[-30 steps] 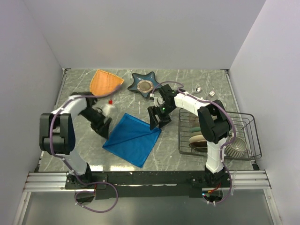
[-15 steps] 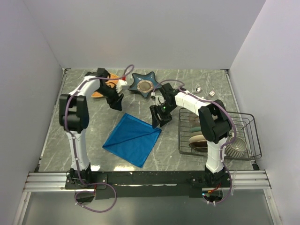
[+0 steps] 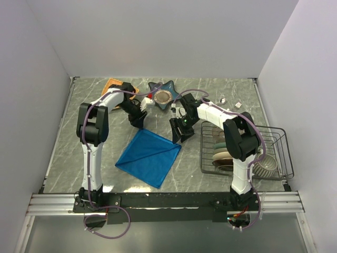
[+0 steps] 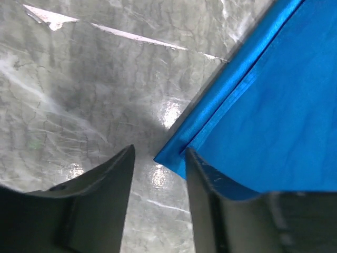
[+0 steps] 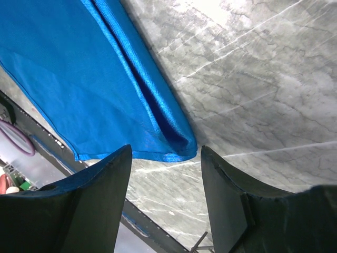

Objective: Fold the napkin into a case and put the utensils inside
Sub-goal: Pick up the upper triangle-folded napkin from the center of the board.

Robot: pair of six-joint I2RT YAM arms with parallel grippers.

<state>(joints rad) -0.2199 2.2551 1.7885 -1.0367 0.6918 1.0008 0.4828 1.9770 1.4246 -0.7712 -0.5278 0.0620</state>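
Note:
The bright blue napkin [image 3: 149,156] lies folded, a diamond shape in the middle of the table. My left gripper [image 3: 139,122] hovers at its far corner. In the left wrist view the jaws [image 4: 158,154] stand open, the napkin [image 4: 263,116] corner pokes between the fingertips, and the right finger overlaps the cloth. My right gripper [image 3: 179,138] is at the napkin's right corner. Its jaws [image 5: 164,153] are open and the napkin [image 5: 79,79] corner lies just beyond the gap. The utensils, a spoon [image 3: 223,99] and a fork [image 3: 238,105], lie at the back right.
A dark star-shaped dish [image 3: 169,87] holding a small bowl sits at the back centre. The orange triangular dish [image 3: 113,84] is partly hidden behind my left arm. A wire dish rack [image 3: 274,150] with plates and a bowl stands at the right.
My left arm swung from the napkin's left side, past the orange dish, to the napkin's far corner, and its jaws narrowed. The right gripper stayed at the right corner and closed a little.

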